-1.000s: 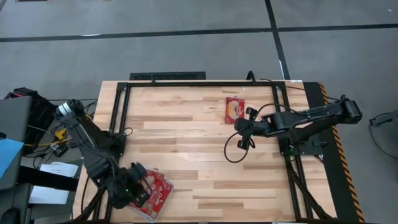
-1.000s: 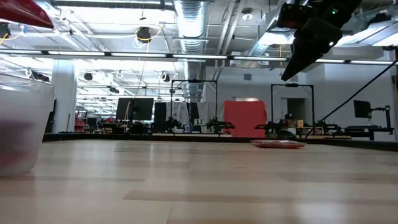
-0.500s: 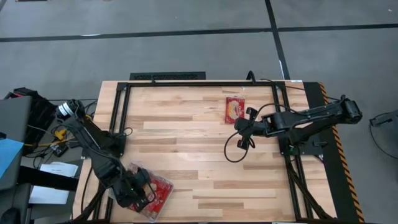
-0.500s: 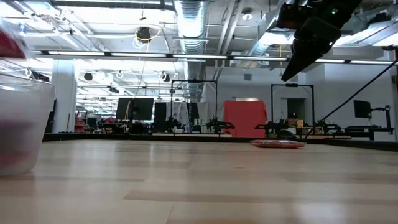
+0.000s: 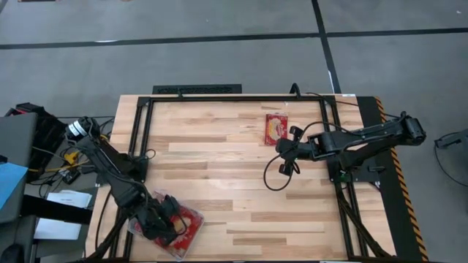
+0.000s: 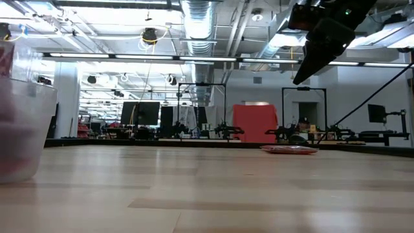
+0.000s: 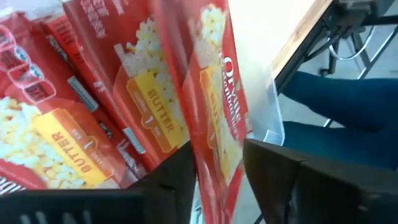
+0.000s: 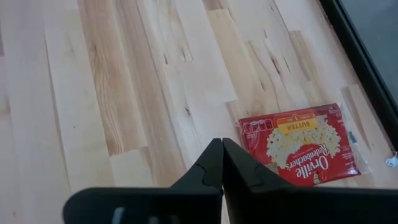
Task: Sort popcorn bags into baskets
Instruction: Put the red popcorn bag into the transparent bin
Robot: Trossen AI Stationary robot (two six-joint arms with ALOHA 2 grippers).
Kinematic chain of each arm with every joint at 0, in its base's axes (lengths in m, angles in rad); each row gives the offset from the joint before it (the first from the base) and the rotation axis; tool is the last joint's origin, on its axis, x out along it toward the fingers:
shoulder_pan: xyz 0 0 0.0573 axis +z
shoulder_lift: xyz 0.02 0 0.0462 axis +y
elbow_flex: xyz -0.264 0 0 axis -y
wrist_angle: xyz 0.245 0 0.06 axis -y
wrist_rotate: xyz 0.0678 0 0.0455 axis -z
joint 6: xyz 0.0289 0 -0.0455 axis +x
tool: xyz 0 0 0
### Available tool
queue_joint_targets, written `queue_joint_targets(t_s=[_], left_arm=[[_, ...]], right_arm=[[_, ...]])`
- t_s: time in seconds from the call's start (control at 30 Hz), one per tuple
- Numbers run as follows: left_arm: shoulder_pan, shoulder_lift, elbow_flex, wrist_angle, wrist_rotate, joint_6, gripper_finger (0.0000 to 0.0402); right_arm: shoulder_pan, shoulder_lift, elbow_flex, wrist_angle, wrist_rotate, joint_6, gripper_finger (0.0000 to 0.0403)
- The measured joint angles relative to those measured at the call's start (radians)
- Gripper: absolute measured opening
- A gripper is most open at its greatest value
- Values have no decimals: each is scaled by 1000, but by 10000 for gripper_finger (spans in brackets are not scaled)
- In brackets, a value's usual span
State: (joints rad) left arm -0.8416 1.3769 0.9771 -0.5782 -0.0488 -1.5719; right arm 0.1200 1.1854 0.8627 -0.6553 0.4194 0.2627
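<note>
My left gripper is at the table's near left corner, over the clear tray, and is opening to let go of one red popcorn bag. Several more red bags lie flat in that tray. The low view shows the tray's wall at the left, with red above its rim. One further bag lies flat near the table's far edge. My right gripper is shut and empty, hovering just to the near side of it. My left gripper has the popcorn bag loose between its two opening fingers, one on each flat face, at the end nearest the wrist. The bag stands on edge and reaches out past the fingers over the bags in the tray. Whether it touches them cannot be told.
A black metal frame runs around the wooden table top. A loose black cable hangs from the right arm over the middle of the table. Bare wood lies between the tray and the far bag.
My left gripper has gone down toward the tray with its bag. In the low view the red bag has dropped from high above the tray to just over its rim and has tipped from level toward upright. The right arm has kept still.
</note>
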Motion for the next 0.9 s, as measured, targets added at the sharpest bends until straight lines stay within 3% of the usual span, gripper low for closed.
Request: queue_joint_targets(t_s=[0.33, 0.47, 0.67, 0.83, 0.9], left_arm=[[73, -14, 1, -17, 55, 35, 166], [143, -62, 1, -18, 82, 89, 184], [344, -224, 2, -107, 133, 181, 197], [549, -340, 3, -113, -53, 328, 197], [660, -355, 3, -111, -58, 410, 197]], right_arm=[[-6, 0, 0, -4, 5, -3, 34], [-58, 0, 0, -5, 5, 50, 28], [-211, 0, 0, -39, -2, 70, 11], [-386, 61, -34, 2, -2, 54, 8], [-445, 103, -77, 69, -12, 54, 7]])
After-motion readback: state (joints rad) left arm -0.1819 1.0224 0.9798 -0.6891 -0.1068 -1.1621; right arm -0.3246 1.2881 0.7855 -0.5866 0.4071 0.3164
